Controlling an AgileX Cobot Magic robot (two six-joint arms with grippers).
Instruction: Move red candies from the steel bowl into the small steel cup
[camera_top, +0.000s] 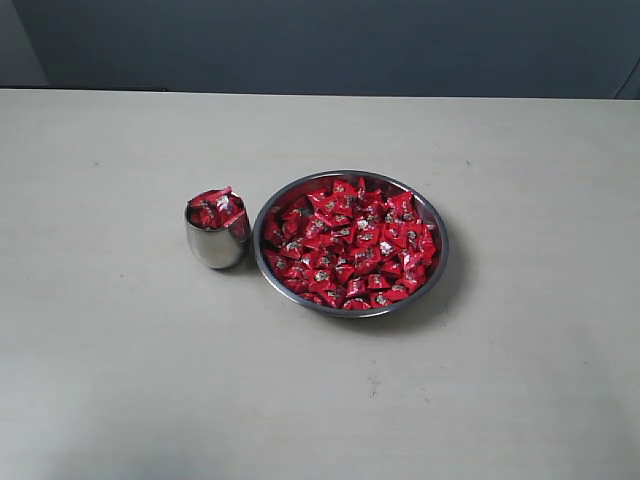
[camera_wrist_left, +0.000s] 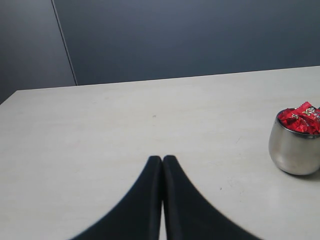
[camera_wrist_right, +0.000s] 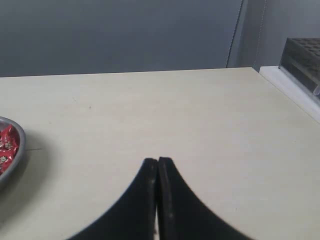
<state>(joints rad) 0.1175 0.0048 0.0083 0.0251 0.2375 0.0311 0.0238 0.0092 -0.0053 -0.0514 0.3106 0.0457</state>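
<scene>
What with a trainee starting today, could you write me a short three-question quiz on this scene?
1. True or false: the cup has red candies in it.
2. In the exterior view, the cup stands: (A) just left of the bowl, (B) right of it, (C) inside it.
3. Fill in: the left hand and the right hand are both ____, holding nothing.

Key: 1 true; 2 A; 3 shut.
</scene>
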